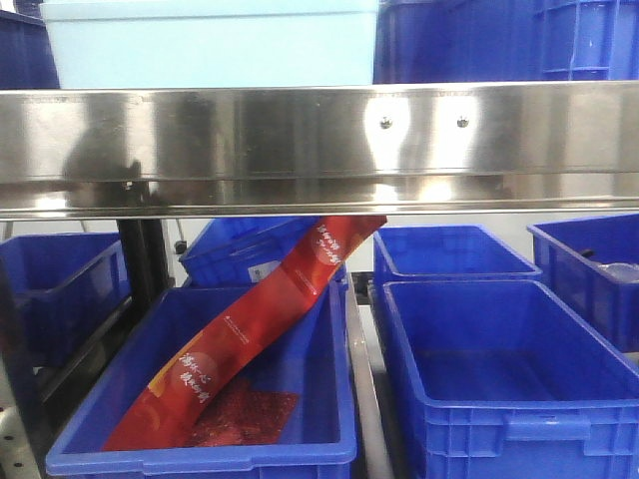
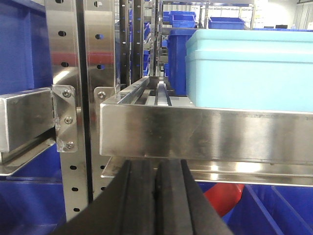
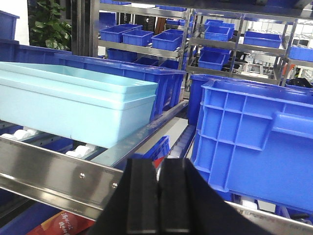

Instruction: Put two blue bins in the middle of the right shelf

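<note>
On the upper roller shelf, two nested light blue bins (image 3: pixel 73 105) sit left of a dark blue bin (image 3: pixel 259 142). The front view shows the light blue bin (image 1: pixel 210 40) and the dark blue bin (image 1: pixel 499 40) above the steel shelf rail (image 1: pixel 319 140). My left gripper (image 2: pixel 156 164) is shut and empty. It sits just below and in front of the rail (image 2: pixel 205 132), left of the light blue bin (image 2: pixel 249 68). My right gripper (image 3: pixel 159 161) is also shut and empty, in front of the gap between the light blue and dark blue bins.
Below the rail stand several open blue bins; the front left bin (image 1: pixel 319 399) holds a long red package (image 1: pixel 250 329), and the front right bin (image 1: pixel 519 399) is empty. Perforated steel uprights (image 2: pixel 73 98) stand at the left. More shelving with blue bins (image 3: pixel 146 36) fills the background.
</note>
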